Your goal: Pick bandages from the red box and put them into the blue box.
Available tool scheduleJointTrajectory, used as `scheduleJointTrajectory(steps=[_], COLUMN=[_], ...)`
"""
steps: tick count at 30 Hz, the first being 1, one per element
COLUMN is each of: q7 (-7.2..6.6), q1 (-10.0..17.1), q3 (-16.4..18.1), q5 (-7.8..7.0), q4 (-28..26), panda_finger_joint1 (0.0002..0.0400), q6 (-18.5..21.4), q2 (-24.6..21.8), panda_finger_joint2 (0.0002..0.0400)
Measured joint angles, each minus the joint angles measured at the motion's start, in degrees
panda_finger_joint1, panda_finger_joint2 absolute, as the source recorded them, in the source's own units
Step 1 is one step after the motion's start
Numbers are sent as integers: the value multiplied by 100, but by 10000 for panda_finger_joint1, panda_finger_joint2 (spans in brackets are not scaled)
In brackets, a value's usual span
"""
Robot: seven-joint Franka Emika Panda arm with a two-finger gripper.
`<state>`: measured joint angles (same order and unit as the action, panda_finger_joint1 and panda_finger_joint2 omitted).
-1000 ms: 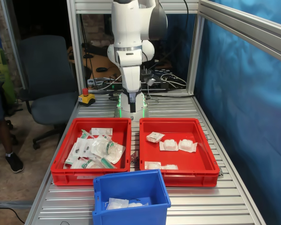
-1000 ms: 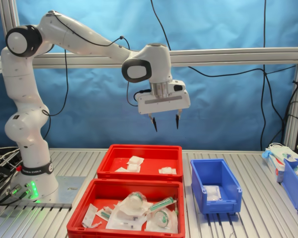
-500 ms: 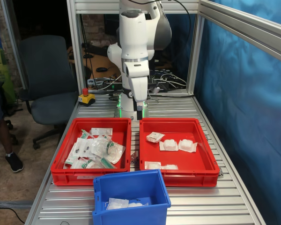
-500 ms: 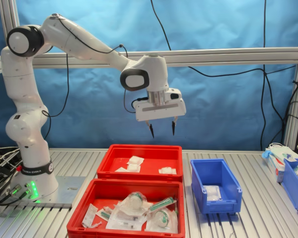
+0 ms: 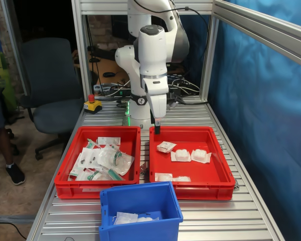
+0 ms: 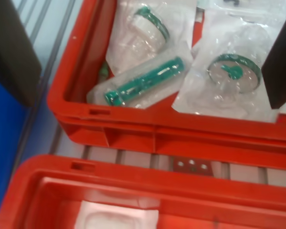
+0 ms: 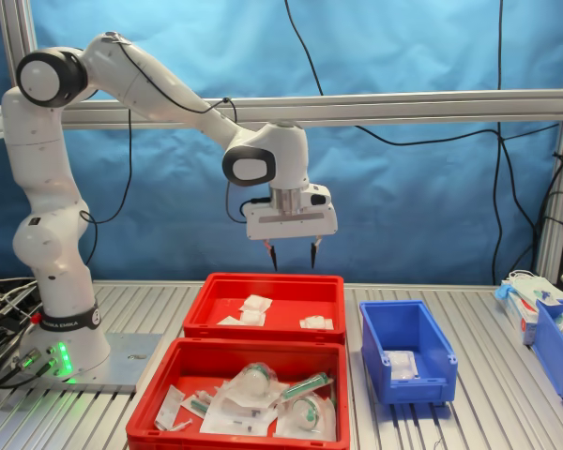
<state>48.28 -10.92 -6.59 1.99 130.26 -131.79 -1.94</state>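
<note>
- Gripper (image 7: 291, 255): two thin dark fingers spread apart, nothing between them; it hangs above the shallow red plastic tray holding loose white pads (image 7: 265, 323), over the tray's side towards the other red tray, and touches nothing.
- Bandages (image 5: 190, 155): small white padded squares in crinkly clear wrappers. About five lie loose on that tray's floor, all below the gripper; in the first exterior view the nearest one (image 5: 166, 146) sits just beside the spot under the fingertips, the others farther out.
- Deep bright-blue rectangular plastic bin with thick rim (image 7: 407, 352): well apart from the gripper, to the right of the red trays in the second exterior view. White wrapped pieces (image 5: 133, 218) lie in its bottom.
- Second shallow red tray (image 5: 98, 161): beside the first, filled with clear packets of green-capped medical items; not the gripper's target, by my reading.
- Progress: partly done, judging by the bin's contents. Several bandages remain; none is gripped now.
</note>
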Motion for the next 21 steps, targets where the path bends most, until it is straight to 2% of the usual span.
scheduleJointTrajectory(steps=[10,16,17,21], q7=[-303,-558,-654,-748], q1=[-168,-289,-348,-422], q3=[14,29,34,47], q5=[0,0,0,0], q4=[244,469,573,708], panda_finger_joint1=[400,400,400,400], q6=[-96,-332,-445,-564], q2=[0,0,0,0], panda_finger_joint2=[400,400,400,400])
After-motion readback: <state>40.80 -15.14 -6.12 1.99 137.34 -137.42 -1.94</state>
